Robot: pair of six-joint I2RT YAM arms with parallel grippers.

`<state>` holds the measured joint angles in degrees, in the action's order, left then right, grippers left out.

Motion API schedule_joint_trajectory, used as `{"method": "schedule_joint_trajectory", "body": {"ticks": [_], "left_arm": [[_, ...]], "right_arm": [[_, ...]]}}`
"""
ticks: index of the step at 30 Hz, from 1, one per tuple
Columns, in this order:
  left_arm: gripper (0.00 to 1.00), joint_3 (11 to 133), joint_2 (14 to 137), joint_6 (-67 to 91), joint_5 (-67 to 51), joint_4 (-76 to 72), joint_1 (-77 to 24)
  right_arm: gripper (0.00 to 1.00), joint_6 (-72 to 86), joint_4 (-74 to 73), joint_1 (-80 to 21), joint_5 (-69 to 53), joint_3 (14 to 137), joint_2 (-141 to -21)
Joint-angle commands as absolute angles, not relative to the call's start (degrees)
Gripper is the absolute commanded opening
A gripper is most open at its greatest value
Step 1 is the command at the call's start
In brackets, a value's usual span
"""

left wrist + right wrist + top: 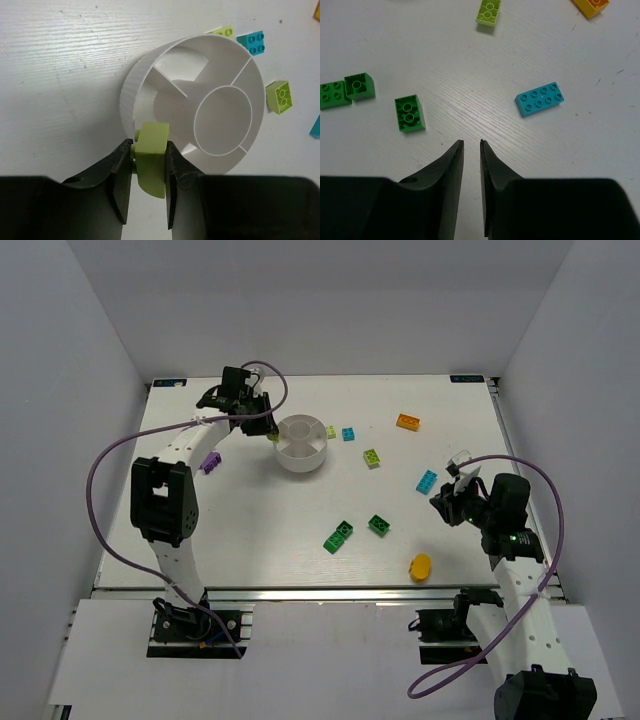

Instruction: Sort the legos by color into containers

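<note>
The round white divided dish (302,458) stands at the table's middle back. My left gripper (268,430) is at its left rim, shut on a lime brick (151,150) held just outside the dish's wall (131,85). My right gripper (443,502) hovers at the right, its jaws almost together and empty (471,144). A cyan brick (539,98) lies just ahead of it to the right, and a green brick (410,113) to the left. Loose on the table are lime (372,458), small lime (331,431), cyan (348,434), orange (407,421), bright green (338,536) and purple (211,462) bricks.
A round yellow-orange piece (420,566) lies near the front right edge. White walls close in the table on the left, back and right. The left arm's purple cable (100,490) loops over the left side.
</note>
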<state>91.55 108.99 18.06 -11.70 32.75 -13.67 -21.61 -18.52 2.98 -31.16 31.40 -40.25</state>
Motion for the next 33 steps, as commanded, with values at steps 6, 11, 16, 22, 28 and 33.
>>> {"method": "schedule_joint_trajectory", "body": {"ticks": [6, 11, 16, 22, 28, 33], "left_arm": [[0.28, 97.4, 111.1, 17.4, -14.9, 32.1, -14.1], [0.70, 97.5, 112.4, 17.4, -14.9, 32.8, -14.6], [0.76, 97.7, 111.5, 17.8, -16.0, 31.9, -14.6], [0.25, 97.0, 101.3, 18.4, -13.4, 30.9, -14.1], [0.16, 70.5, 76.2, 17.1, -7.4, 20.7, -14.1], [0.82, 54.5, 66.5, 13.8, -0.9, 17.7, -14.1]], "right_arm": [[0.26, -22.3, -18.7, 2.9, -32.3, 33.2, -40.6], [0.29, -22.5, -18.7, 2.9, -32.1, 33.2, -41.0], [0.34, -22.8, -18.7, 2.8, -32.1, 33.0, -41.4], [0.33, -24.6, -14.6, 2.2, -34.2, 31.9, -43.6], [0.43, -22.2, -14.4, -4.4, -30.8, 44.7, -61.8], [0.89, -16.5, -16.3, -14.6, -20.4, 58.9, -82.3]]}}
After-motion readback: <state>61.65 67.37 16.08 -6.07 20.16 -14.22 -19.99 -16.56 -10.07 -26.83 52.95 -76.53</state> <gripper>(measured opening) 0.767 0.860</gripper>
